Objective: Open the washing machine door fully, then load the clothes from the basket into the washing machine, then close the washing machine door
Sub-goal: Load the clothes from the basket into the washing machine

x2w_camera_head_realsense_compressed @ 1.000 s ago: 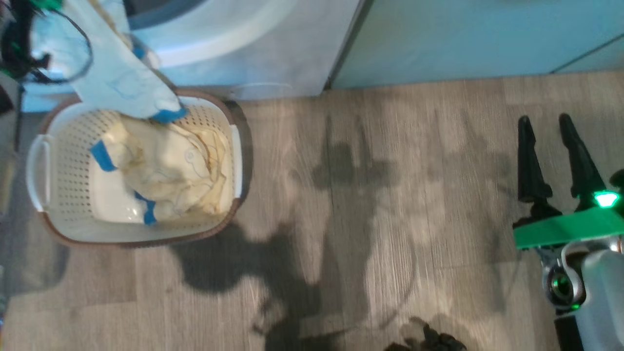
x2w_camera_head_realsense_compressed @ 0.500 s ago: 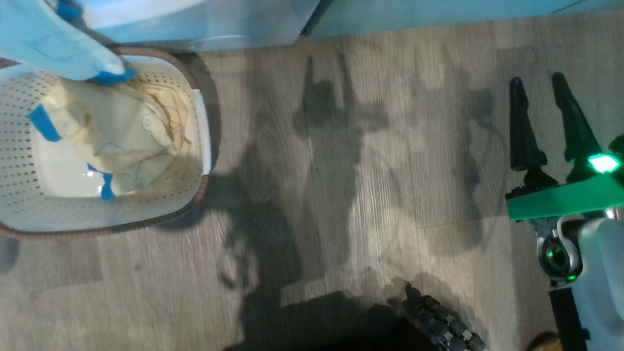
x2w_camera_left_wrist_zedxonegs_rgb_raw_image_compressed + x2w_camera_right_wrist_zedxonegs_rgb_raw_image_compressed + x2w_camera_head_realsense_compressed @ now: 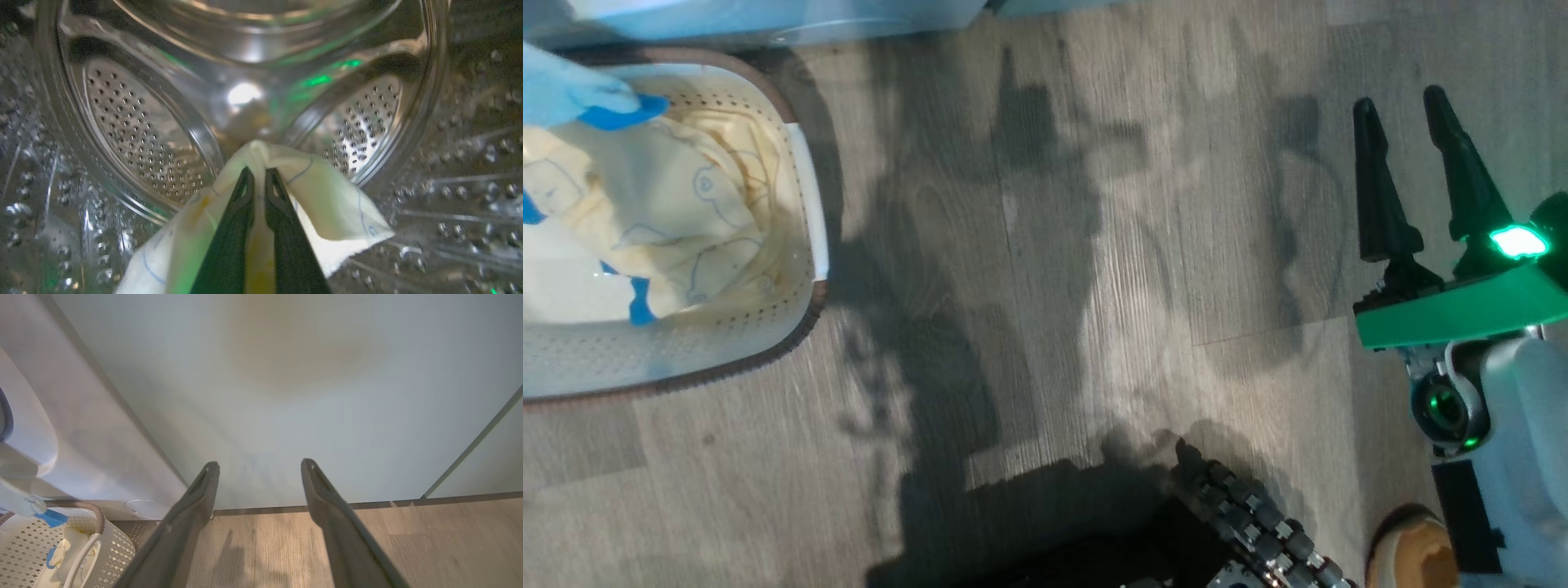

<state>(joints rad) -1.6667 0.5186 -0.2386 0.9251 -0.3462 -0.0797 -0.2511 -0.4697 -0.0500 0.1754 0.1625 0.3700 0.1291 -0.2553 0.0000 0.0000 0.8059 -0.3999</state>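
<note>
Left wrist view: left fingers (image 3: 245,192) pinching cream garment (image 3: 327,204) inside drum (image 3: 143,134); more clothes (image 3: 670,212) in basket (image 3: 686,351), frame left; right fingers (image 3: 1372,180) spread, empty.

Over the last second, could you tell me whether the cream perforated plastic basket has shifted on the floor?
No. The cream perforated plastic basket keeps its place below the front edge of the big white washing machine; only the camera has moved.

grey wood-grain floor (image 3: 1045,327), pale teal cabinet doors (image 3: 286,375), tan shoe (image 3: 1413,555) on floor
</note>
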